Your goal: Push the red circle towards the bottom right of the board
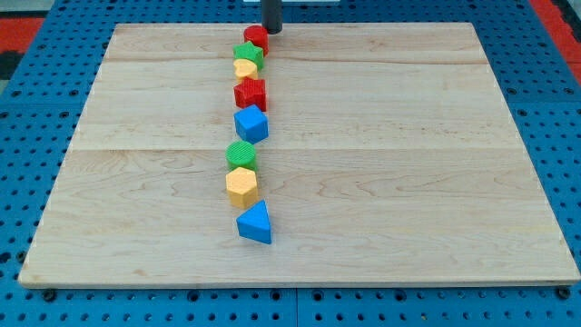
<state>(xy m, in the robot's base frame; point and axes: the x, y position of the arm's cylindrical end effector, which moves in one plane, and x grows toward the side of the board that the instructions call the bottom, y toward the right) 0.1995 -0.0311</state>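
single raised view, facing down across the whole board (pixel 381 182) (near edge lowest), moderately close

No text, label, brand, number or sign readable anywhere. Nothing printed on the wooden board (pixel 381 182), nothing on the blocks strung out below my tip (pixel 271 30), nothing on the rod itself.
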